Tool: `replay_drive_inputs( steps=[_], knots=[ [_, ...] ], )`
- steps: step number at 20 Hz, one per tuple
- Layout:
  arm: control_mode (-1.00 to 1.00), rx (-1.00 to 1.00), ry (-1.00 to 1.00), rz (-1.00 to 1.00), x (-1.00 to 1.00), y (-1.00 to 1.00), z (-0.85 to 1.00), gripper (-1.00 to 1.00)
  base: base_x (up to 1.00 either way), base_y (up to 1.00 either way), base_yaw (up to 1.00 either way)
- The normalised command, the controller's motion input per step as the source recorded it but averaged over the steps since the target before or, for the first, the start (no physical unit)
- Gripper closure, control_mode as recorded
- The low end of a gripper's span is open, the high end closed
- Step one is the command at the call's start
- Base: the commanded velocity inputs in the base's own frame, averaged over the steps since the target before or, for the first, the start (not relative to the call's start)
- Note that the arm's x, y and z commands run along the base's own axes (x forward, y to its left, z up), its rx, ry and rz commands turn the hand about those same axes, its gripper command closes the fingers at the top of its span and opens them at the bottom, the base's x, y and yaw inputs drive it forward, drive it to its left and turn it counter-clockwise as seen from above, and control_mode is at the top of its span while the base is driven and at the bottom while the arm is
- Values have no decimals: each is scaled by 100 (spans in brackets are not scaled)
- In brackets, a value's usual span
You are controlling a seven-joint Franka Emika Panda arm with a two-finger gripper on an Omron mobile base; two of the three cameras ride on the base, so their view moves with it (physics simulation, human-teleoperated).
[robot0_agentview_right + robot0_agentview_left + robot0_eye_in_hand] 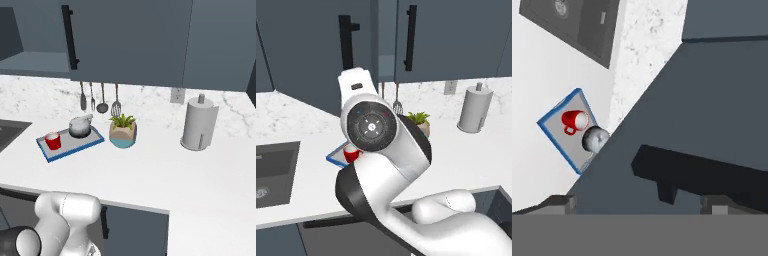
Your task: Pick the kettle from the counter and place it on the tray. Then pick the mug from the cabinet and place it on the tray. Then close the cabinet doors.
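The blue-rimmed tray (75, 146) lies on the white counter (150, 170). On it stand the red mug (52, 141) and the grey kettle (80, 126). From the hand view the mug (574, 121) and the kettle (595, 139) sit on the tray (557, 112), and a door edge partly covers the kettle. My gripper (639, 205) is open, its fingertips wide apart, close to a slate-blue cabinet door (712, 100) and its black bar handle (697, 175). In the left base view, a lighter gap (387, 50) shows between the left door (306, 50) and the right door (456, 40).
A potted plant (122, 131) stands right of the tray. A grey paper-towel cylinder (200, 127) is farther right. Utensils (102, 97) hang on the marble backsplash. The dark sink (276, 170) lies left of the tray. My arm (386, 150) hides much of the tray in the left base view.
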Motion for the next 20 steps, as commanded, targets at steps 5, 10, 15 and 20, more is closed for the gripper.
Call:
replay_drive_inputs(
  steps=[5,10,15,20],
  knots=[
    [-100,0,4,-15,74,-61,-5,-100,0,0,0],
    [-100,0,10,-2,89,-47,-6,-100,0,0,0],
    [-100,2,13,0,92,-18,-10,-100,0,0,0],
    [-100,1,8,0,100,-20,-19,-100,0,0,0]
  ],
)
